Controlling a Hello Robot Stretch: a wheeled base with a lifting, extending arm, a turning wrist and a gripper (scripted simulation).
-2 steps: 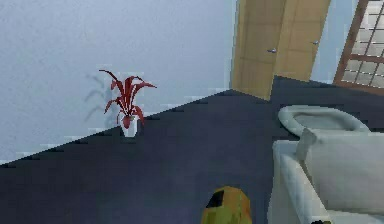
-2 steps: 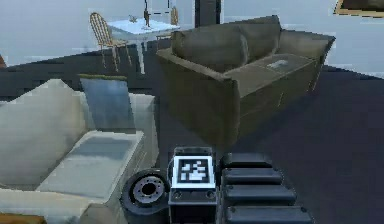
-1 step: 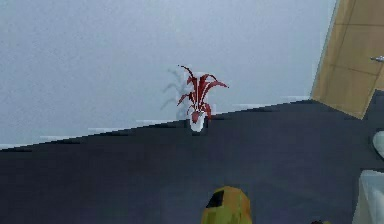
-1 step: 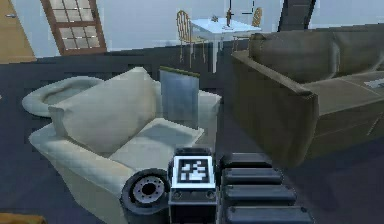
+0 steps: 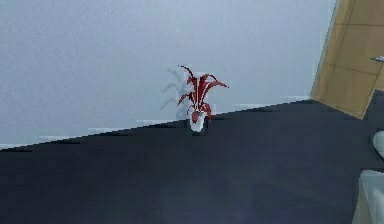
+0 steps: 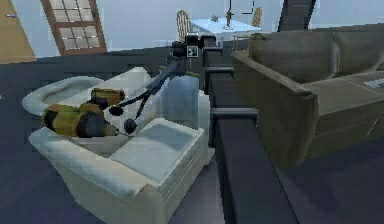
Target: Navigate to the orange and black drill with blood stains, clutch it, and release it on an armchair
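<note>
light: bright, even | shadow: plant (image 5: 199,100) casts soft one on wall (image 5: 90,60) | floor (image 5: 200,170): dark

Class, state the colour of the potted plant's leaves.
Red; the potted plant shows best in the forward view.

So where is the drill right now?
The drill is on the arm side view's left, at the left edge of the white armchair, close to the gripper; the brown sofa sits farther right.

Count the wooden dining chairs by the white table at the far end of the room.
2: a round-backed wooden chair at the white table's left end, and a second wooden chair at its right end. The brown sofa could hide more.
</note>
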